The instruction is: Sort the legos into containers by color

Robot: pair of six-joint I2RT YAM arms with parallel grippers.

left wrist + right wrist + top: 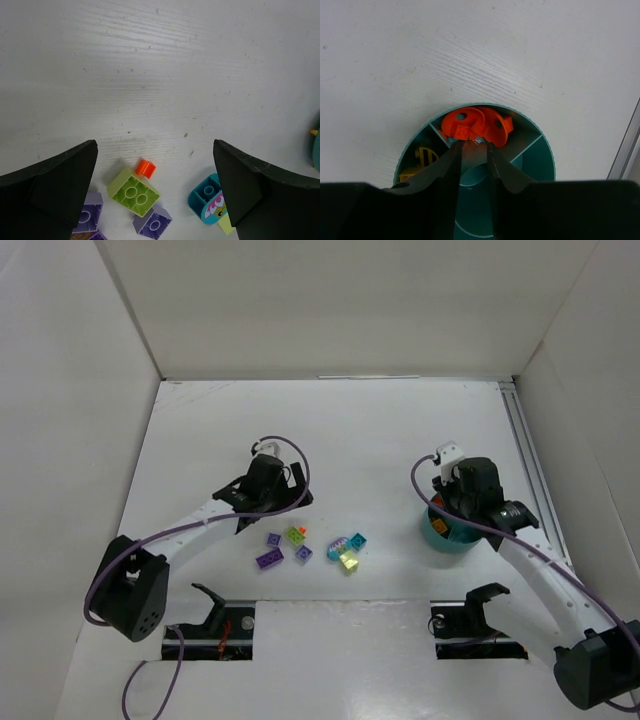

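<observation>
Several legos lie loose at mid-table: purple bricks [269, 560], a lime green brick [295, 535], teal bricks [357, 540] and a yellow-green piece [349, 561]. My left gripper [262, 490] hangs over them, wide open and empty [154, 150]. Below it are the lime green brick [134, 192], an orange stud [145, 167], a purple brick [152, 224] and a teal printed brick [207, 197]. The teal bowl [440, 540] sits at the right. My right gripper [455, 505] hovers just above it, jaws a narrow gap apart [474, 145], tips toward the orange pieces [477, 122]. Yellow pieces [422, 157] lie in the compartment to the left.
White walls enclose the table on three sides. A metal rail [525, 455] runs along the right edge, close to the bowl. Two cable slots [210, 625] sit in the near edge by the arm bases.
</observation>
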